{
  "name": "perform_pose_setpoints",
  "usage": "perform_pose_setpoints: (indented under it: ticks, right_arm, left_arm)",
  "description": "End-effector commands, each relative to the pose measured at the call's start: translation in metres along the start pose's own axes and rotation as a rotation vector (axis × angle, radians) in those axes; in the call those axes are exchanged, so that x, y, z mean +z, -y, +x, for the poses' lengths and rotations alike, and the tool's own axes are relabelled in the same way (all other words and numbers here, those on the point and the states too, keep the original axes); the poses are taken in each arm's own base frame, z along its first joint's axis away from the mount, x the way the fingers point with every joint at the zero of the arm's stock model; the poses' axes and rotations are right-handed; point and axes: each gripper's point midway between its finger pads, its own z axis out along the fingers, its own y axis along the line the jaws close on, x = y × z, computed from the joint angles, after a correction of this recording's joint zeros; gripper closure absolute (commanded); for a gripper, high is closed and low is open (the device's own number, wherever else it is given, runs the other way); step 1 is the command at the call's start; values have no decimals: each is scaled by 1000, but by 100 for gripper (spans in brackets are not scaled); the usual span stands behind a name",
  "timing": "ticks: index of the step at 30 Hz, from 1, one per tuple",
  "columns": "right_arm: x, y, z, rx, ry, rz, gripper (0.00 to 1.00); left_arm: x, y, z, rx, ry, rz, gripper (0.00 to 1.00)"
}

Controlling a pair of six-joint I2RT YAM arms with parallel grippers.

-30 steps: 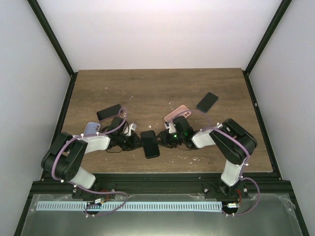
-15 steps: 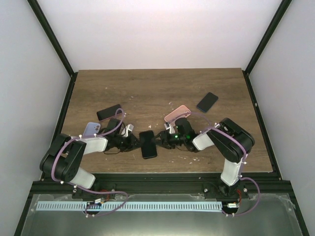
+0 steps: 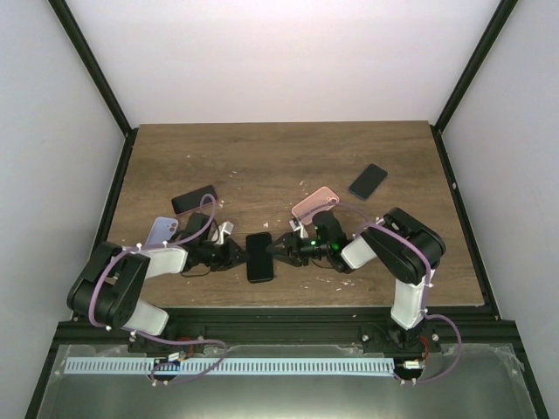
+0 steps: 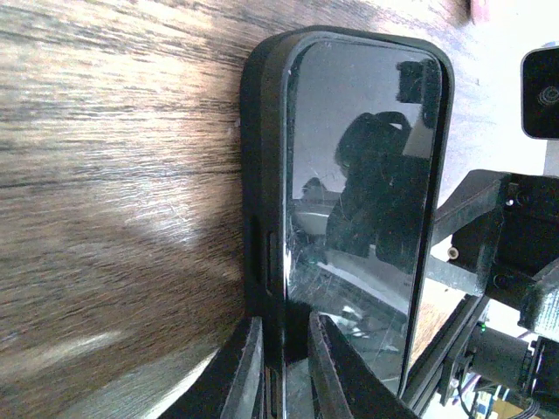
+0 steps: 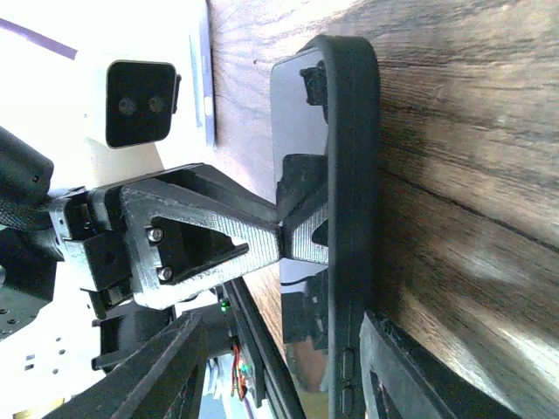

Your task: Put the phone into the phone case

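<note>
A black phone sits inside a black phone case, low at the table's near middle. In the left wrist view its scratched screen is framed by the case rim. My left gripper is shut on the phone's left long edge, its fingers pinching case and screen. My right gripper is open on the opposite side. In the right wrist view its jaws stand wide apart around the cased phone's edge, and the left finger shows clamped on the screen.
A black phone and a lavender phone or case lie at the left. A pink phone lies behind the right gripper, and another black phone at the back right. The table's front edge is close.
The cased phone has shifted a little left and turned straighter, with the left gripper moving left along with it. The left gripper keeps its hold.
</note>
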Motion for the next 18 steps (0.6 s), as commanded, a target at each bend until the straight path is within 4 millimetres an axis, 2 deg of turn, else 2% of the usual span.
perform_pose_setpoints:
  ticks: [1, 9, 13, 18]
  right_arm:
    - [11, -47, 11, -120, -69, -160, 51]
    - [17, -57, 12, -118, -78, -208, 51]
    - [18, -62, 14, -118, -90, -232, 51]
    - [22, -54, 14, -103, -95, -205, 51]
  left_arm:
    - [5, -24, 18, -55, -36, -64, 84]
    - [5, -8, 28, -115, -73, 53, 83]
    - [5, -8, 29, -113, -73, 53, 83]
    - [5, -7, 26, -103, -68, 49, 83]
